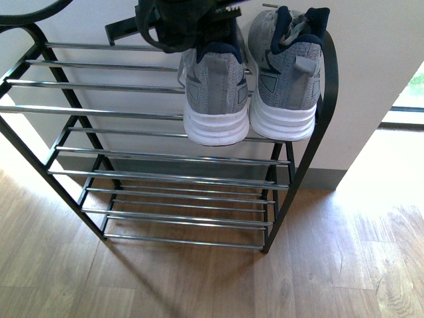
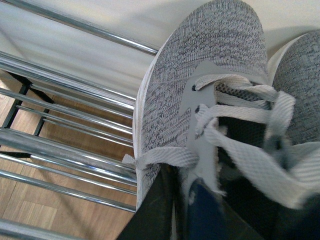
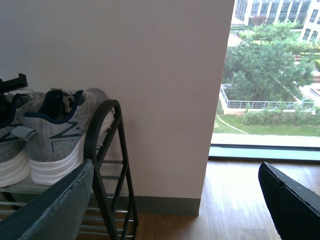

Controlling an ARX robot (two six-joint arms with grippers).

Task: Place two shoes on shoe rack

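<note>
Item: two grey knit shoes with white soles and navy lining, heels toward me. They stand side by side on the top tier of the shoe rack [image 1: 329,79], at its right end.
- Inner shoe [image 1: 213,93]: my left tool [image 1: 189,30] is directly over its collar, one finger [image 2: 152,212] against its side. I cannot tell whether it grips.
- End shoe [image 1: 286,79]: my right tool [image 3: 175,167] is spread wide, empty, clear of it.

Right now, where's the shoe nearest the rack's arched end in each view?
Front: shoe top right, heel toward camera.
Left wrist: only its toe, cropped beside the other shoe.
Right wrist: shoe side-on against the arched end.
Shared landmark: the other shoe, alongside in all three.
</note>
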